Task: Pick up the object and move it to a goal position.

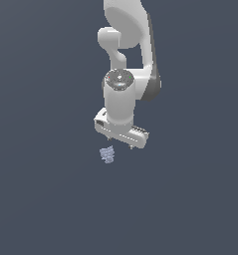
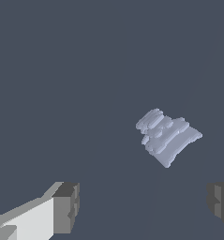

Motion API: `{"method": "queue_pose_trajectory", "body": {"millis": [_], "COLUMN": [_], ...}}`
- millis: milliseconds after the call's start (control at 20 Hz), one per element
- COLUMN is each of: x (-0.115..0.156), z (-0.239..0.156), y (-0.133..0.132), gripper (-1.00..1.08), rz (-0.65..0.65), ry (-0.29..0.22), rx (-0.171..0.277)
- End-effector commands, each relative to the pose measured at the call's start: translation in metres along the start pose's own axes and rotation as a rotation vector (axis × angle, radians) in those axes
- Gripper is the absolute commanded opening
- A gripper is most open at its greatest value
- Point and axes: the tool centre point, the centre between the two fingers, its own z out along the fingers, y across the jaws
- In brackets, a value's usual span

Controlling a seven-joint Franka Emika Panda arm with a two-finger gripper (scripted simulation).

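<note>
A: Object [image 1: 107, 155] first — a small pale blue-grey lump with a ridged, jagged outline, lying on the dark tabletop [image 1: 41, 199], near the end effector [image 1: 120, 140] but below it and off toward the exterior view's left.

B: Is anything gripping it?

A: No. In the wrist view the two dark fingertips [image 2: 66, 207] stand wide apart with nothing between them, and the object [image 2: 168, 136] lies ahead of that gap, nearer one finger than the other.

B: How will it handle?

A: My guess is light and stiff, going by its size and hard-looking ridges. The jagged edges could make it tilt or slip under the pads — I'd close across its narrower span, along the ridges, on the flattest flanks.

B: Any containers?

A: None visible, and no goal marker either.
</note>
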Motion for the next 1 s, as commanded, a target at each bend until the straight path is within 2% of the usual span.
{"method": "queue_pose_trajectory", "body": {"millis": [0,950], "x": [0.003,0.023], "z": [0.006,0.046], "y": [0.004,0.040], "gripper": [1.00,1.00], "rz": [0.082,0.662], "ry": [-0.002,-0.002], "rx": [0.000,-0.014]}}
